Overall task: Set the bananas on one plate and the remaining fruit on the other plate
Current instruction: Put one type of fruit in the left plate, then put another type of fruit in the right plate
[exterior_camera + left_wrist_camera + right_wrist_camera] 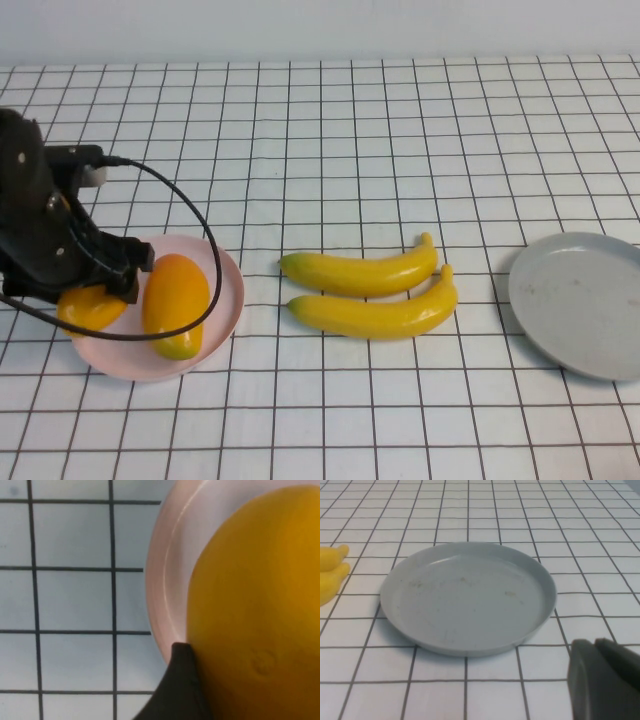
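The surface (400, 130), covered in a white cloth with a black grid, carries everything here. The left arm (35, 210) is the biggest thing on it (a black bulk with a looping cable) and leans over the pale pink plate (225, 265). Its left tool (95, 300) hangs low over that plate's outer side with its jaws spread wide around one mango-like fruit (88, 308); the left wrist view shows one dark fingertip (180, 690) against that fruit's orange skin (255, 610), just inside the pink rim (160, 590). Whether the fruit rests on the plate or is lifted I cannot tell.

The light-grey plate (580, 300) sits well apart from the left tool, across the surface, and holds nothing. The right tool (605, 680) hovers well short of this plate's near rim (470, 647), its dark fingers pressed together on nothing.

Two bananas (370, 295) lie side by side between the plates, nearly touching, stems toward the grey plate.

The second mango-like fruit (175, 300) lies on the pink plate just beside the left tool, greenish end nearest the robot.
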You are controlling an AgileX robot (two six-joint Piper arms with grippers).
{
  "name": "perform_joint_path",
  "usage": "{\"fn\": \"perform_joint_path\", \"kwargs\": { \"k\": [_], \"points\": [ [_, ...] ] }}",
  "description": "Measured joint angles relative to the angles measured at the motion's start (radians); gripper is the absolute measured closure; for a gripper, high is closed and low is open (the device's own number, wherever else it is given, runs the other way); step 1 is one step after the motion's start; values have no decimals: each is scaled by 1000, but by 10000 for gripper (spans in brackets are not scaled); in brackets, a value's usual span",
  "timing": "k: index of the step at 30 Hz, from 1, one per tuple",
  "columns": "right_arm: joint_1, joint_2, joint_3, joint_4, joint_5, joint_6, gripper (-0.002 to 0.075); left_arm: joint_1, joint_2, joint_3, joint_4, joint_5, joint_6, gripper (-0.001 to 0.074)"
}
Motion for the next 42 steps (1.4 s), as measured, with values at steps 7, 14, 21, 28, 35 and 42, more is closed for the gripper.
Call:
{"fn": "perform_joint_path", "kwargs": {
  "k": [7,14,21,28,35,42],
  "points": [
    [0,0,0,0,0,0,742,17,28,40,11,-97,2,136],
    [0,0,0,0,0,0,742,17,28,38,-28,-133,58,66],
    [0,0,0,0,0,0,742,17,-45,20,-118,-125,147,139],
    [0,0,0,0,0,0,742,17,-311,100,-224,-201,239,665],
    [0,0,0,0,0,0,742,17,-690,337,-197,-291,175,734],
    [0,0,0,0,0,0,742,17,-944,570,-154,-501,198,737]
  ]
}}
